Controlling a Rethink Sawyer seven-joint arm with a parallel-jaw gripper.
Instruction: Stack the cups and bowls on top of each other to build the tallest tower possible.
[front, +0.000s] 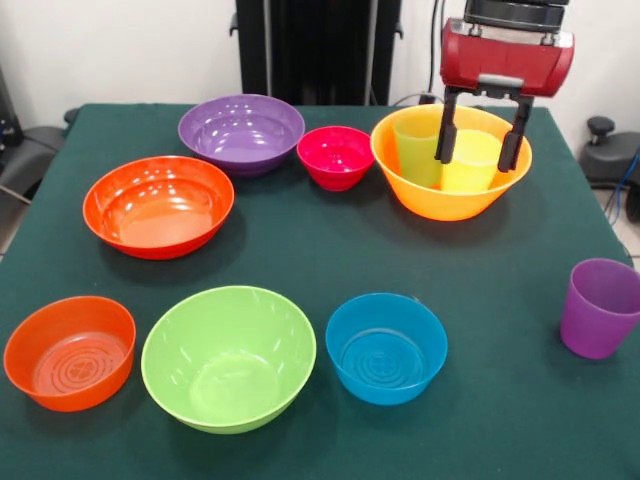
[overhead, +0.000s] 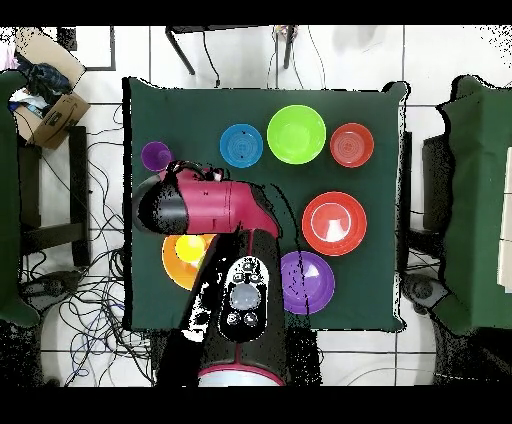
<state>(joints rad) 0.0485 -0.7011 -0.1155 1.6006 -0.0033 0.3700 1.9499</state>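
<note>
End effector (front: 479, 145) hovered, jaws apart, over the yellow cup (front: 472, 160) at upper right.
Cup stood beside the green cup (front: 418, 147) inside the big orange bowl (front: 450, 195); a centred, vertical descent looked wisest.

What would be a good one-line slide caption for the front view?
Open gripper poised over the big orange bowl holding green and yellow cups, six other bowls and a purple cup spread around.
</note>
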